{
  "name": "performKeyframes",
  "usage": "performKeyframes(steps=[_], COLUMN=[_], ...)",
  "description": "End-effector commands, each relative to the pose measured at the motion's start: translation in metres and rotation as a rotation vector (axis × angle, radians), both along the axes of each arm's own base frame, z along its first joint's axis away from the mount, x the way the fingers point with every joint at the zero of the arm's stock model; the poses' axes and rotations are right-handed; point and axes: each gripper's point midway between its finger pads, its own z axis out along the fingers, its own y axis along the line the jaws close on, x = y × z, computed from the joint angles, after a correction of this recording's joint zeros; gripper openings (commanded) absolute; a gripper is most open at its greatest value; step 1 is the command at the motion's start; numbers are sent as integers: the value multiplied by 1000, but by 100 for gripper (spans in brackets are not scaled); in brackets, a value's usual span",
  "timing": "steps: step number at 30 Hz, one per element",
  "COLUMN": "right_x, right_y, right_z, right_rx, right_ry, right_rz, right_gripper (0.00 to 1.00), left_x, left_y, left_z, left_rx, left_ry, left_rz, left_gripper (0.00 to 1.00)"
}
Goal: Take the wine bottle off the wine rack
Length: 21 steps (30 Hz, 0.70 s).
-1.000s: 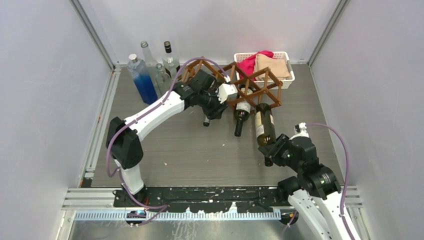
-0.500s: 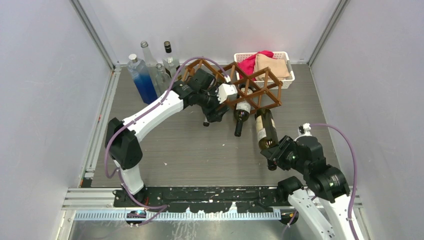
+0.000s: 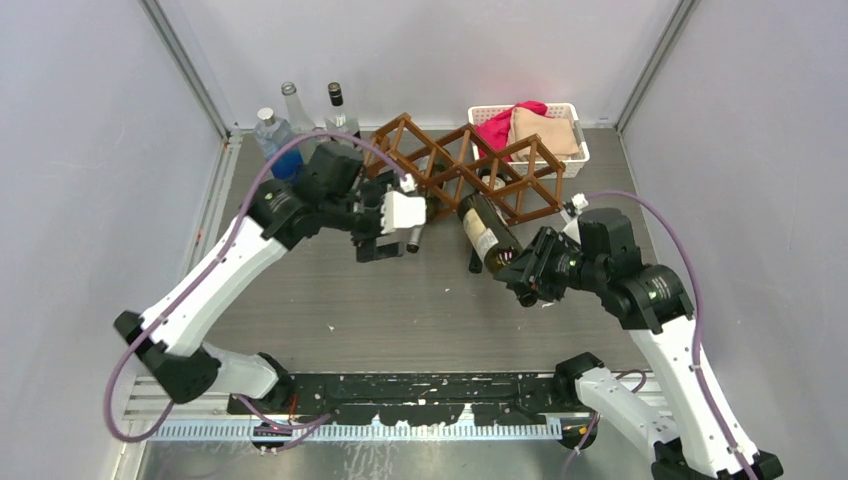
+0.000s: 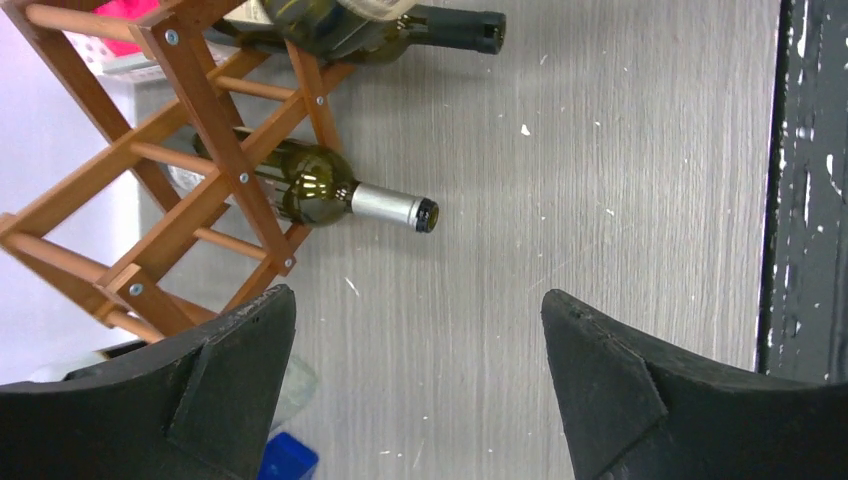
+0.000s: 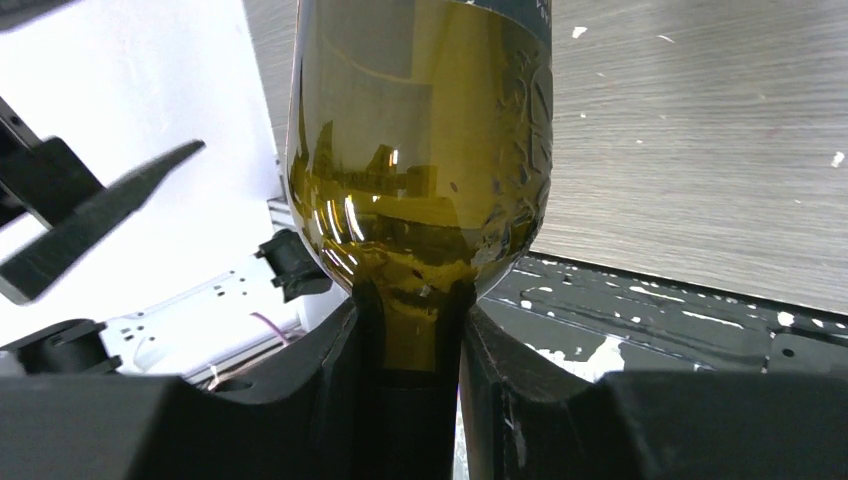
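My right gripper (image 3: 525,283) is shut on the neck of a green wine bottle (image 3: 484,233). The bottle is lifted and tilted, with its base pointing at the front of the brown lattice wine rack (image 3: 452,160). The right wrist view shows the glass neck (image 5: 412,330) clamped between both fingers (image 5: 335,400). My left gripper (image 3: 382,246) hangs open left of the rack with nothing between its fingers (image 4: 240,350). Two more bottles lie in the wine rack (image 4: 210,160): one with a grey capsule (image 4: 330,192) and one above it (image 4: 400,22).
A white basket (image 3: 572,158) holding pink and tan cloths stands behind the rack at the right. Several glass bottles (image 3: 290,110), one blue (image 3: 272,132), stand in the back left corner. Grey walls close in three sides.
The left gripper opened and drew back left, away from the rack. The right gripper raised the wine bottle higher and swung it up and to the left.
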Motion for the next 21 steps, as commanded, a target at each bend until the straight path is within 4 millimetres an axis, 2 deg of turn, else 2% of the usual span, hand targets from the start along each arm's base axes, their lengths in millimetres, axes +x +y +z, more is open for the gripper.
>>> performKeyframes(steps=[1, 4, 8, 10, 12, 15, 21], right_x=[19, 26, 25, 25, 24, 21, 2], right_y=[34, 58, 98, 119, 138, 164, 216], right_z=[75, 78, 77, 78, 80, 82, 73], right_rx=[151, 169, 129, 126, 133, 130, 125], right_ry=[-255, -246, -236, -240, -244, -242, -214], right_rz=[148, 208, 312, 353, 392, 452, 596], right_gripper=[1, 1, 1, 1, 1, 1, 1], left_x=[-24, -31, -31, -37, -49, -66, -78], left_y=[10, 7, 10, 14, 21, 34, 47], left_z=[21, 36, 35, 29, 15, 6, -7], left_rx=[-49, -123, -134, -135, -127, -147, -194], left_ry=[-155, -251, -314, -311, -295, -305, -339], left_rz=[-147, -187, -181, -190, -212, -214, -181], left_gripper=[93, 95, 97, 99, 100, 100, 100])
